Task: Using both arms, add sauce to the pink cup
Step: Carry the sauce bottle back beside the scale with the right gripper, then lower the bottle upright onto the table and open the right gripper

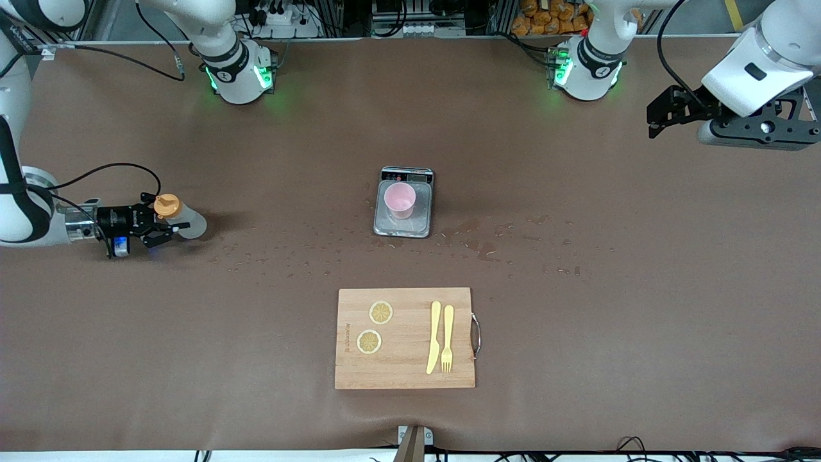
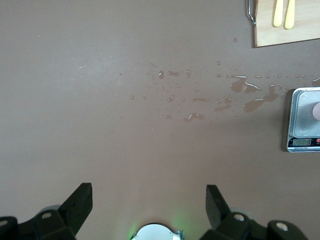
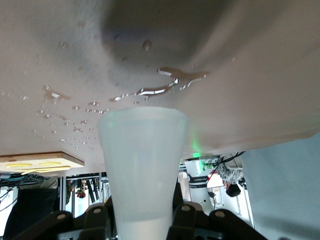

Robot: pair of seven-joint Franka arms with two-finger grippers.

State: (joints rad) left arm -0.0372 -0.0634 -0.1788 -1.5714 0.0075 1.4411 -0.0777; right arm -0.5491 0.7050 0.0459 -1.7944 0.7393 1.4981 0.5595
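Observation:
The sauce bottle (image 1: 183,221), translucent greyish-white with an orange cap, is upright at the right arm's end of the table. My right gripper (image 1: 168,222) reaches in level with the table and is shut on its body. In the right wrist view the bottle (image 3: 142,160) fills the space between the fingers (image 3: 178,200). I cannot tell whether its base touches the table. The pink cup (image 1: 401,199) stands upright on a grey scale (image 1: 403,226) at mid-table. My left gripper (image 1: 653,122) is open and empty, high over the left arm's end of the table (image 2: 147,195).
A wooden cutting board (image 1: 405,369) lies nearer the front camera than the scale, with two lemon slices (image 1: 381,312), a yellow knife (image 1: 434,337) and a fork (image 1: 447,338). Liquid drops (image 1: 481,247) are scattered on the brown table between scale and board.

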